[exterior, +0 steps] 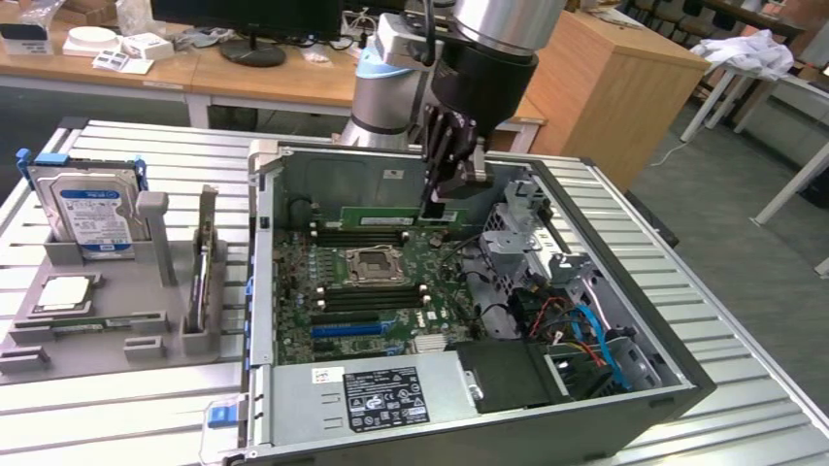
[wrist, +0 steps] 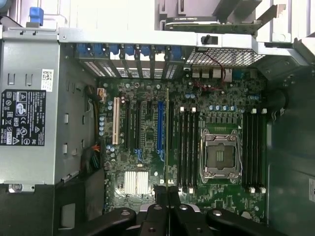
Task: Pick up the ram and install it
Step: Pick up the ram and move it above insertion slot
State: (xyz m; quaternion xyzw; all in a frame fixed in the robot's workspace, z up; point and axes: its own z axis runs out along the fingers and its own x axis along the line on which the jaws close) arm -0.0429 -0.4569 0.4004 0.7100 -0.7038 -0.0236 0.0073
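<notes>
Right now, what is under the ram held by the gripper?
The motherboard in the open case, beside its black memory slots. The strip directly beneath the ram is hidden.

Arm (exterior: 499, 58) reaches down, end effector (exterior: 448, 200) pointing straight down, clamped shut.

The computer case (exterior: 622, 388) lies open on the table (exterior: 725, 320). Inside the case, the motherboard (exterior: 388, 291) lies flat on its floor, and the power supply (exterior: 382, 393) sits at its near end. Over the case's motherboard, the ram (wrist: 167, 142) stands on edge, clamped between the jaws. To the exterior view's left of the case, a holder (exterior: 143, 291) carries the hard drive (exterior: 93, 214) and processor chip (exterior: 65, 291).
</notes>
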